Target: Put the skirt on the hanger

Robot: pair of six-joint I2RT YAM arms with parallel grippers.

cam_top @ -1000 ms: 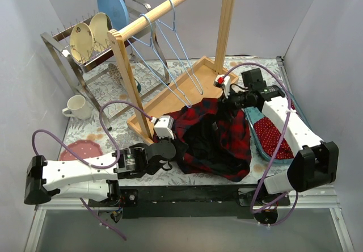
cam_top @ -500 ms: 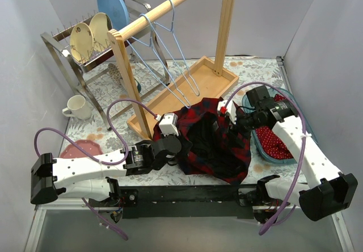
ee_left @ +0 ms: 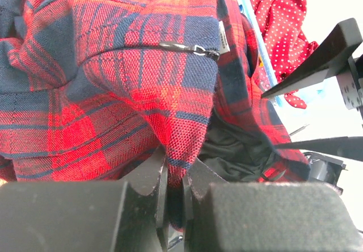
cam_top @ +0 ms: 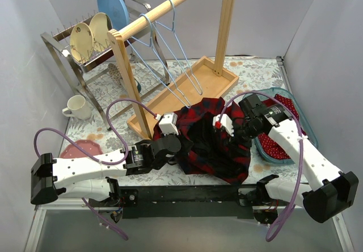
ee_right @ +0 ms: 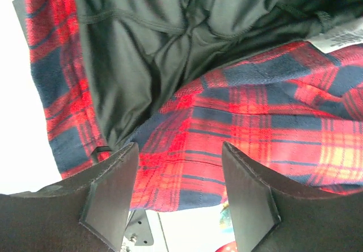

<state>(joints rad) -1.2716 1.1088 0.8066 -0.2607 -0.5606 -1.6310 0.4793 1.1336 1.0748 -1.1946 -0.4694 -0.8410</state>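
1. The left hand (ee_left: 173, 178) is shown clenched on a fold of the red-and-navy plaid skirt (cam_top: 201, 111), with the cloth pinched between its two fingers at the garment's left side.
2. The right hand (ee_right: 180, 152) is shown released, its jaws parted and nothing held between them. Plaid cloth and the black lining (ee_right: 159, 47) are seen just beyond its fingertips.
3. The skirt is found crumpled on the bench (cam_top: 258, 70) between the two hands. Its far edge lies against the near corner of the wooden tray (cam_top: 193, 87), and its lined inside is turned upward. A zip (ee_left: 181, 47) is picked out above the pinched fold in the left wrist view.
4. The heap's long axis is judged to run from the tray toward the near edge of the bench, so the hands are set on opposite sides across it.
5. The hangers (cam_top: 170, 47), of pale blue wire, are seen hung from the slanted wooden rail (cam_top: 170, 5), above and beyond the skirt toward the far left.
6. The coming move is judged to turn on the right hand. The free edge of the skirt lies straight ahead of its open fingers, nearer to it than to the occupied left hand. A second grip there would be needed before the waist can be spread and raised toward the rail.
7. A blue basket (cam_top: 292, 103) holding a red dotted cloth (ee_left: 278, 13) is seen just beside the skirt's right side, and that cloth could be caught up by mistake.
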